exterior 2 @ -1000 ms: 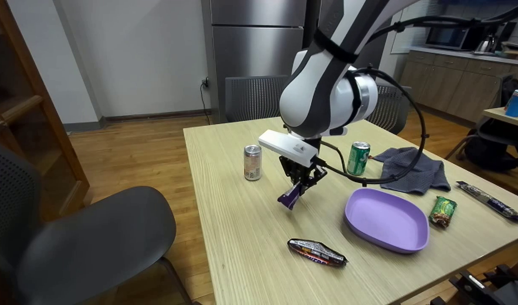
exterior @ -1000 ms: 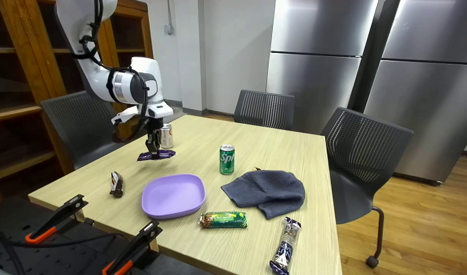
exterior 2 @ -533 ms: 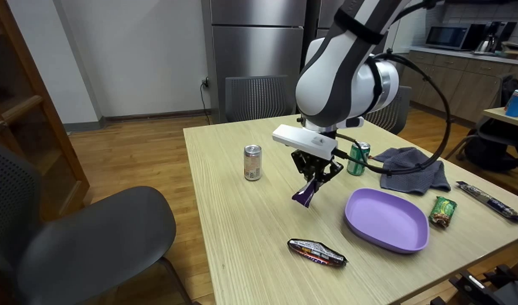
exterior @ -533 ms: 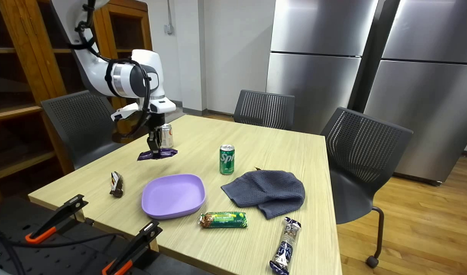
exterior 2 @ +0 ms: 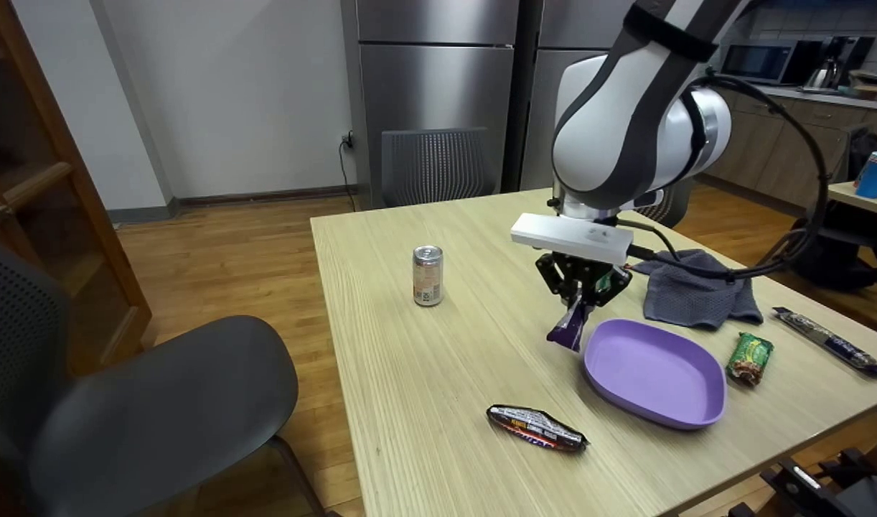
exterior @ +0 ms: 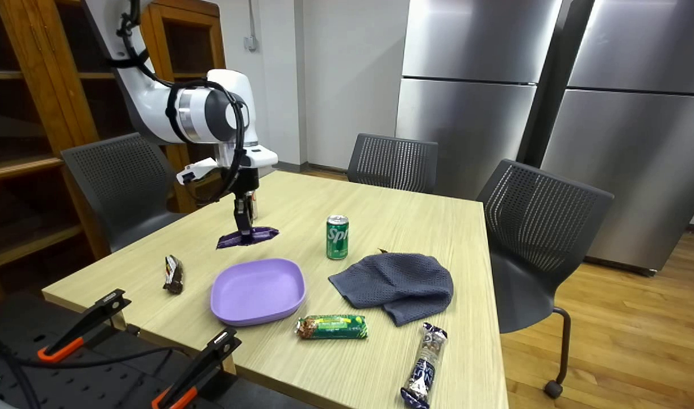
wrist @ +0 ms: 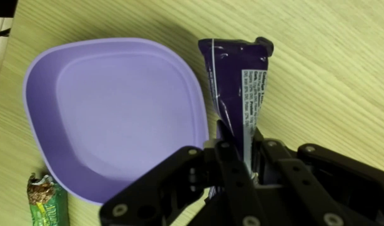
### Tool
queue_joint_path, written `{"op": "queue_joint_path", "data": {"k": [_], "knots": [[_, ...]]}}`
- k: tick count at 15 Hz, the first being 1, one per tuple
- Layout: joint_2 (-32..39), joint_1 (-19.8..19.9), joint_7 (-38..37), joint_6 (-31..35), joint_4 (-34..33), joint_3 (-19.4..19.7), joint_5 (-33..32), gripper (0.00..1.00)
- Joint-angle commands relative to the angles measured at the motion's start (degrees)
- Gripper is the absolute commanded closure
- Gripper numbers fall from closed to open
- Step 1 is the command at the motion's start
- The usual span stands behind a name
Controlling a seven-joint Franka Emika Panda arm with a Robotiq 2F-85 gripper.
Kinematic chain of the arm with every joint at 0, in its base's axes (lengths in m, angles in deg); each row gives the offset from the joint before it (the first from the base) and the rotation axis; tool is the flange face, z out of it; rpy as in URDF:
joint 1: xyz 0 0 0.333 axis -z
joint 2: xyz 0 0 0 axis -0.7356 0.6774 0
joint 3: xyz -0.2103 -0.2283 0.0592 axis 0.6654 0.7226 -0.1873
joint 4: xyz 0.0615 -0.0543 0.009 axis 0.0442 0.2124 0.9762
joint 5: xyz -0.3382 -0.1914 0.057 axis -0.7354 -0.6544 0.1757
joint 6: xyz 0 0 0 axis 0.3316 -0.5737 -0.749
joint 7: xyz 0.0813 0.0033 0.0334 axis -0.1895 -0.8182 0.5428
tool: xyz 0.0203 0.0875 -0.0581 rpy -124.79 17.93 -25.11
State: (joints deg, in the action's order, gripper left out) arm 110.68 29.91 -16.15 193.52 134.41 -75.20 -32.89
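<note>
Between jaws: purple bar [wrist: 234, 83] (fine print [wrist: 253, 91]: wrist view only).

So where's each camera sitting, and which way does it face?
An exterior view: beside and above the table, facing past the Sprite can toward refrigerators; robot arm and tool show.
An exterior view: beside the table, facing over the brown candy bar toward a wall and refrigerators; arm and tool show.
Wrist view: on the arm, facing down at the purple plate; the tool shows, shut on a purple-wrapped snack bar.
Shared: both exterior views show the purple plate, gray towel and green granola bar.
</note>
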Motion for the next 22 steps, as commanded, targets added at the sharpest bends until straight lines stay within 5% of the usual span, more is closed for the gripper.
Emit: {"op": "queue_joint_path", "data": {"k": [1,22], "knots": [[-3.41,2.07,3.81,-1.11,3.45,0.30,-1.98,0.96],[0.63,4.17,12.93,-4.99,3.54,1.51,-2.79,0.96]]}}
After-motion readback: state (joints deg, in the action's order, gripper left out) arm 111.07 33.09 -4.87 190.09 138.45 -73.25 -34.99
